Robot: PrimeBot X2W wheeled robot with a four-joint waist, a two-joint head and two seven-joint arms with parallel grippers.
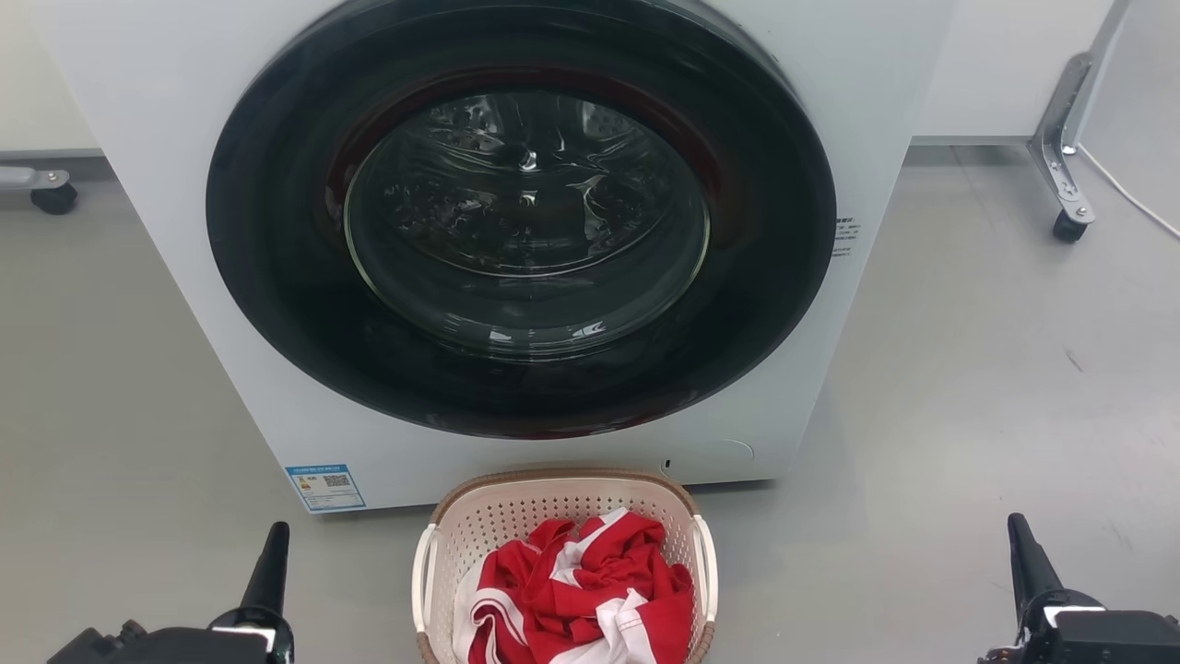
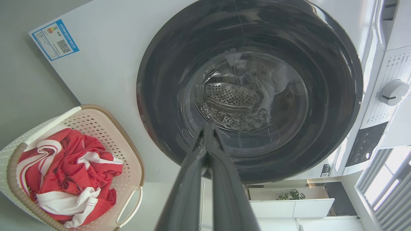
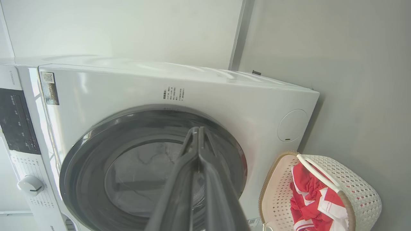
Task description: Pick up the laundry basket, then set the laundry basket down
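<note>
Currently: laundry basket (image 1: 516, 518), resting on floor (image 1: 940, 415) just before washing machine (image 1: 138, 138), between left gripper (image 1: 277, 537) and right gripper (image 1: 1018, 530), apart from both. Probably light, stiff-walled, soft red-and-white garment (image 1: 572, 590) inside. Best hold, by judgement: white side loop handles (image 1: 421, 576). Both grippers closed, empty.

Blue energy label (image 1: 325, 487) with QR code (image 1: 336, 480) on washing machine (image 1: 867, 92) front, print too small to read

right gripper (image 3: 198, 131) jaws together | laundry basket (image 3: 359, 189) beside washing machine (image 3: 192, 93)
</note>
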